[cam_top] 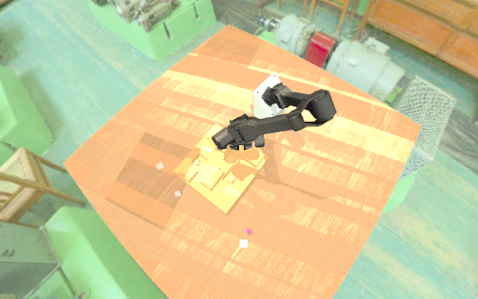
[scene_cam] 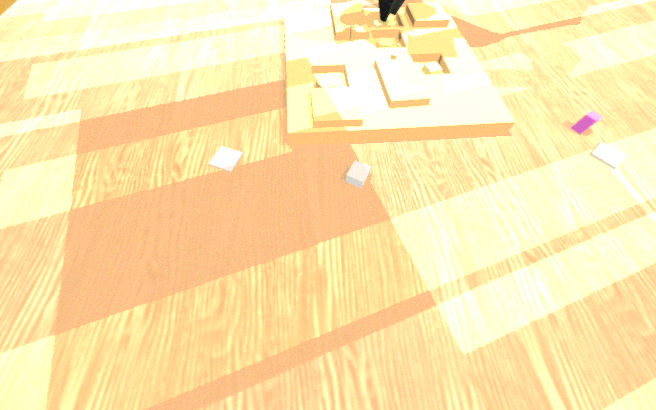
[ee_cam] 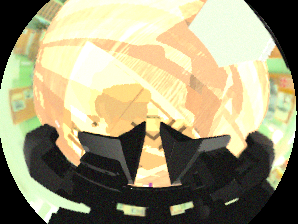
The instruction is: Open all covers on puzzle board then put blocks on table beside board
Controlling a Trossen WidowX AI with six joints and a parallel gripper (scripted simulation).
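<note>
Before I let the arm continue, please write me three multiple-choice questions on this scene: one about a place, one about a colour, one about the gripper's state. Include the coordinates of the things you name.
1. Where is the purple block (cam_top: 248, 230) (scene_cam: 586, 122)?
A) In a well
B) On the table
C) On a cover

2. What colour is the board (cam_top: 226, 202) (scene_cam: 397, 133)?
A) Yellow
B) Blue
C) Black

3. How is the gripper (cam_top: 241, 147) (scene_cam: 384, 18) (ee_cam: 152, 131)?
A) Wide open, away from the board
B) Shut on nothing
C) Shut on something, at the board

Right letters:
1 B: it lies on the wood, off the board.
2 A: its top looks pale yellow from above.
3 C: the fingers stand part-way apart, down at a well; what they grip is too small to tell.
</note>
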